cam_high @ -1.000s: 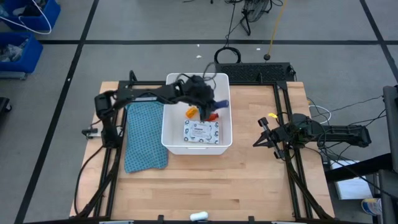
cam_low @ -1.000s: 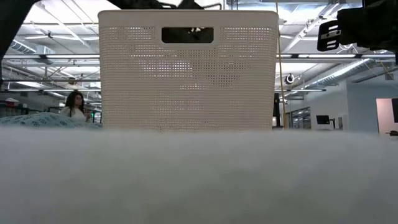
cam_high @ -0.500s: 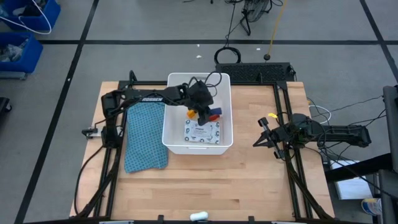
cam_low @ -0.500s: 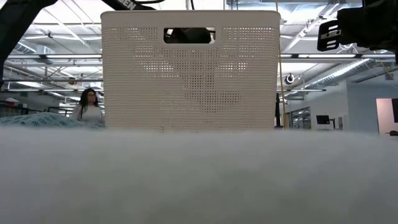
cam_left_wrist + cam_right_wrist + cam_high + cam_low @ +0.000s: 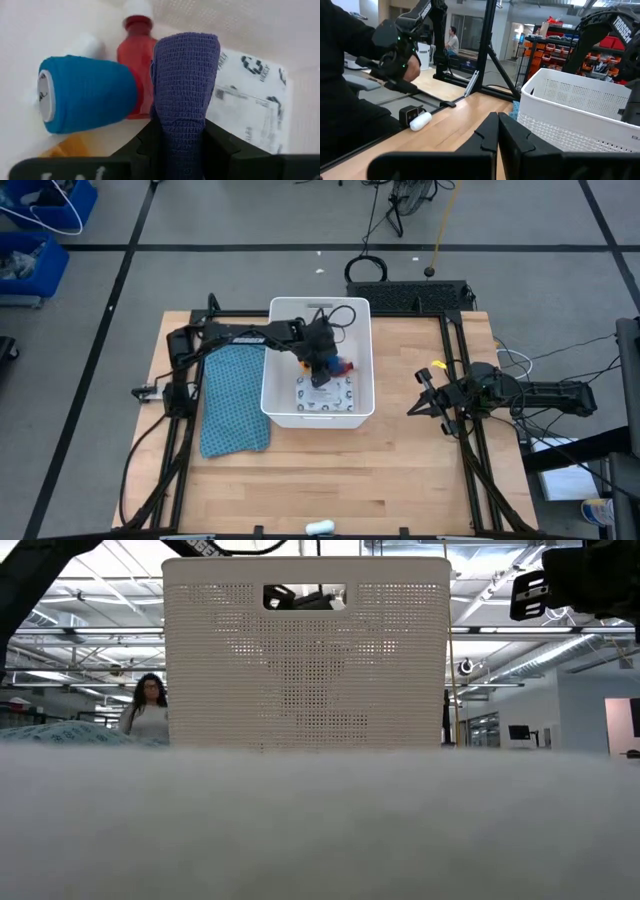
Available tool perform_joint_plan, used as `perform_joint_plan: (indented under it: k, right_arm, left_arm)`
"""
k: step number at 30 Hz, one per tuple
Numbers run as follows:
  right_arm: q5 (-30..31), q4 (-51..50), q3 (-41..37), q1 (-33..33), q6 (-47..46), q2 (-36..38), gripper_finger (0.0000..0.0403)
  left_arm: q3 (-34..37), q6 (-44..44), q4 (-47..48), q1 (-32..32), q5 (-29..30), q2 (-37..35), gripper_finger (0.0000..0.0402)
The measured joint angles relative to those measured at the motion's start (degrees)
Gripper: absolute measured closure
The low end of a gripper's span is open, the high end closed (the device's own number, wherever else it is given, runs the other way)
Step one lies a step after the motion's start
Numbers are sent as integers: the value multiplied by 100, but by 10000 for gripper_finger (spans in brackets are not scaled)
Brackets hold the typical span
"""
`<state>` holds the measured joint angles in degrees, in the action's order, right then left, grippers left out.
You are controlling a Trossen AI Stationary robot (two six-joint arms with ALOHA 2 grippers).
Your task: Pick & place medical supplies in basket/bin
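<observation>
left gripper (image 5: 182, 142) clenched on purple bandage roll (image 5: 185, 85) over basket (image 5: 285, 408) | roll judged soft, light, best pinched mid-body | right gripper (image 5: 498, 131) closed, parked

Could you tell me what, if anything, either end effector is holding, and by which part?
The left end effector grips a purple bandage roll by its near end, inside the basket. The right end effector holds nothing.
</observation>
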<state>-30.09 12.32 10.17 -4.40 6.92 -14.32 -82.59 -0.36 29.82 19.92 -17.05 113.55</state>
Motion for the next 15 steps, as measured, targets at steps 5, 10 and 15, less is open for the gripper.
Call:
perform_joint_plan:
  k: [5,10,15]
  right_arm:
    - [-2,-2,0,0,-2,1,403]
    - [-1,13,0,0,-23,-1,403]
    - [0,28,0,0,-22,-1,403]
  left_arm:
    - [22,25,137,18,21,112,300]
    - [23,113,53,-8,58,123,298]
    - [25,198,2,-74,59,-15,251]
